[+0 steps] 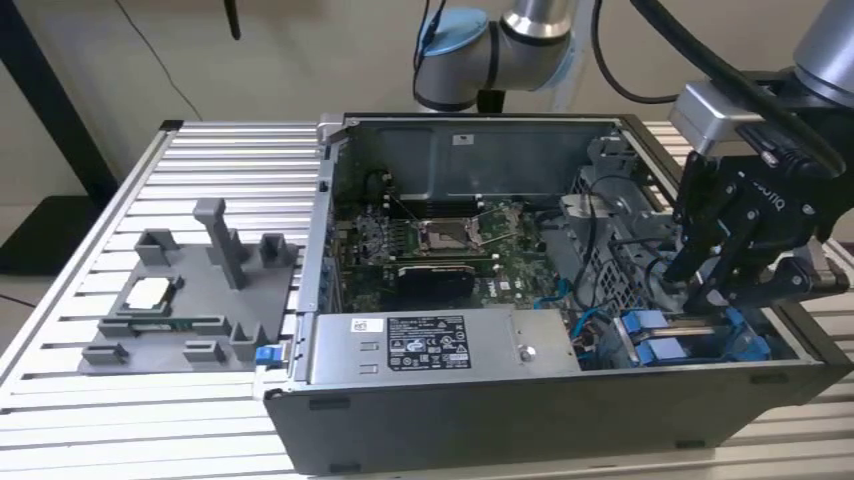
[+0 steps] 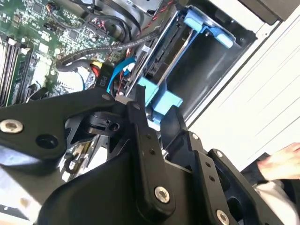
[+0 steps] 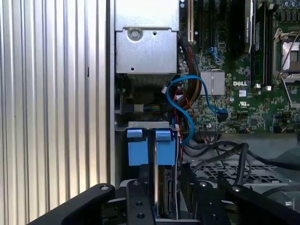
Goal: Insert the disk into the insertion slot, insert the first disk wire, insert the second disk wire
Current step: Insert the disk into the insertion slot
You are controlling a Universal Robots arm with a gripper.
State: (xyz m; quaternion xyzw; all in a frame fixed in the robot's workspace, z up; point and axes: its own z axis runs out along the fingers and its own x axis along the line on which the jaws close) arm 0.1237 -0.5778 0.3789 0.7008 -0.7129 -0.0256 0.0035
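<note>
End effector (image 1: 705, 300) is down in the open PC case's (image 1: 534, 420) corner, on the exterior view's right. It's part open. One disk (image 3: 165, 190) on edge right beneath it, at the insertion slot (image 2: 199, 70); seating depth unclear. Two blue tabs (image 3: 136, 147) at the disk's far end, one blue cable (image 3: 190, 105) looping beside them. Further out: one power supply box (image 1: 441, 345), one grey fixture (image 1: 180, 300) on the surface (image 1: 214, 160), one hand (image 2: 286, 161).
</note>
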